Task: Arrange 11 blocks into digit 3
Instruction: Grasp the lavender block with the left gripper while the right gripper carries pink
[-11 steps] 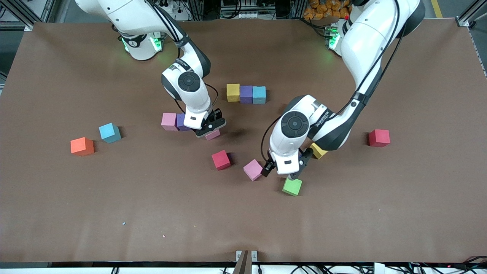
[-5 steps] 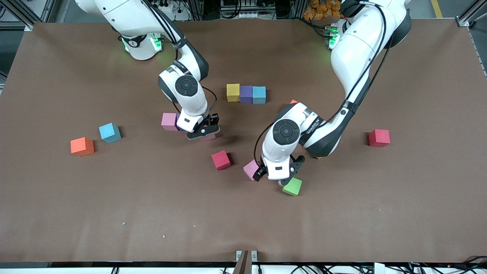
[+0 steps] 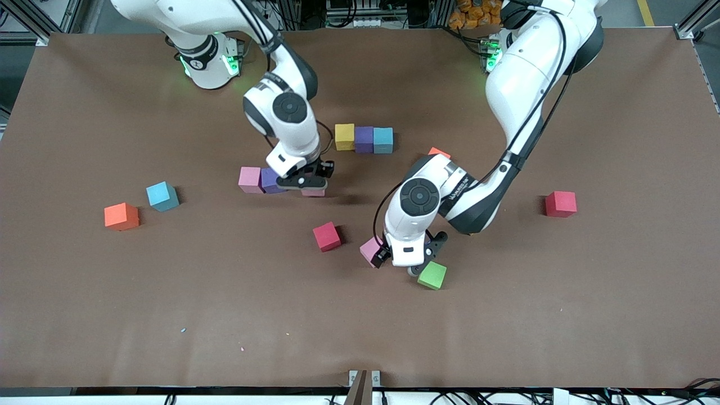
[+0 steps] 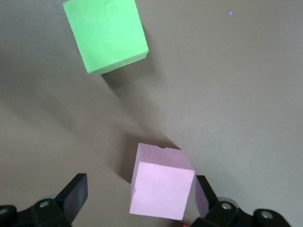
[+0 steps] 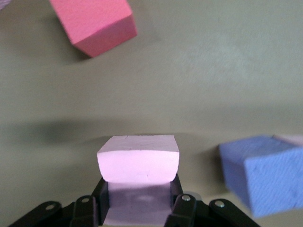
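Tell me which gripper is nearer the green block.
Left. The left gripper is open, right beside the green block, straddling a pink block. The right gripper is toward the right arm's end, shut on another pink block beside the purple block.

Over a dozen blocks scattered — digit 3 unbuilt.

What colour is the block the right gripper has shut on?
Pink block, clearest in the right wrist view, held in the right gripper.
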